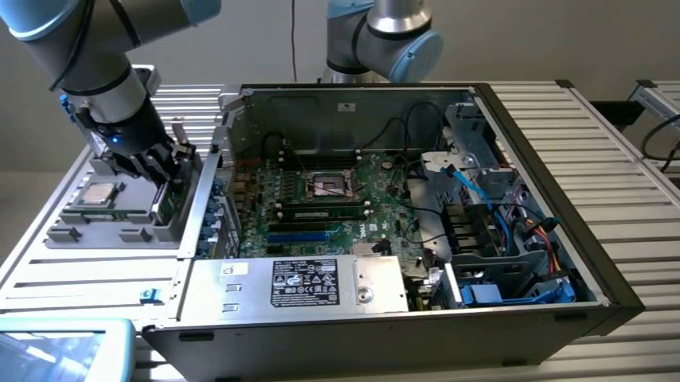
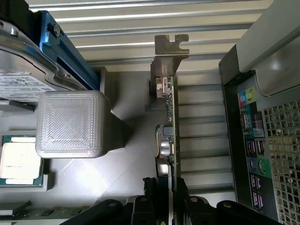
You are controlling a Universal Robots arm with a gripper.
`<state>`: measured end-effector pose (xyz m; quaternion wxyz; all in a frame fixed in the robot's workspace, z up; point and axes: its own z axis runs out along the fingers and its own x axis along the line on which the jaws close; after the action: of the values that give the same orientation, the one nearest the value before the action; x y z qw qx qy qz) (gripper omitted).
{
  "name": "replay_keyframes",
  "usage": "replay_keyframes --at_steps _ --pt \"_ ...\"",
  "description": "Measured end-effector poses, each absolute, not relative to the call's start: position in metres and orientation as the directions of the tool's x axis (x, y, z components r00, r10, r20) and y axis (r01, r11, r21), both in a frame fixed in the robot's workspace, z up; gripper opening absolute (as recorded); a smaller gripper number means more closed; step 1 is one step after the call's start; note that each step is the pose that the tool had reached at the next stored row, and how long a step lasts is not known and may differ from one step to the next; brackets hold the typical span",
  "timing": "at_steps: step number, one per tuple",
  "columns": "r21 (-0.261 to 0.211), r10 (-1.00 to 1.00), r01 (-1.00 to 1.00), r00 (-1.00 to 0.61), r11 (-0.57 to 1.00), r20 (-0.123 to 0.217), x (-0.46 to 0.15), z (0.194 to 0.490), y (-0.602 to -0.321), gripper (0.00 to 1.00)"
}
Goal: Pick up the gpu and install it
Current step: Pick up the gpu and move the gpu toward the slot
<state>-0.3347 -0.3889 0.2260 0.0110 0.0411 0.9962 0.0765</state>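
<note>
Green gpu, edge-on, is pinched in my half-closed hand: light, stiff, fragile, best held by its flat faces.

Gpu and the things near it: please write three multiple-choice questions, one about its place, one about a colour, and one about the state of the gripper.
1. Where is the gpu?
A. Standing on edge in the grey tray beside the computer case
B. Inside the computer case
C. Lying on top of the computer case

2. What colour is the rail on the drive near the gpu?
A. Red
B. Blue
C. Yellow

3. What is the state of the gripper?
A. Open, well away from the gpu
B. Shut on the gpu, one finger on each face
C. Shut on the drive

Answers:
1 A: the wrist view shows the card upright on the tray, outside the case wall.
2 B: the rail along the drive is plainly blue.
3 B: the fingers sit against both sides of the card.
</note>
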Motion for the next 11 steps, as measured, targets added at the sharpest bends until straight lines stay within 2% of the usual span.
replay_keyframes --at_steps 6,11 --pt "0.169 0.086 0.085 -0.996 0.982 0.003 -0.3356 0.2264 -0.3889 0.28" --pt "0.169 0.086 0.086 -0.996 0.982 0.005 -0.3356 0.2264 -0.3898 0.28"
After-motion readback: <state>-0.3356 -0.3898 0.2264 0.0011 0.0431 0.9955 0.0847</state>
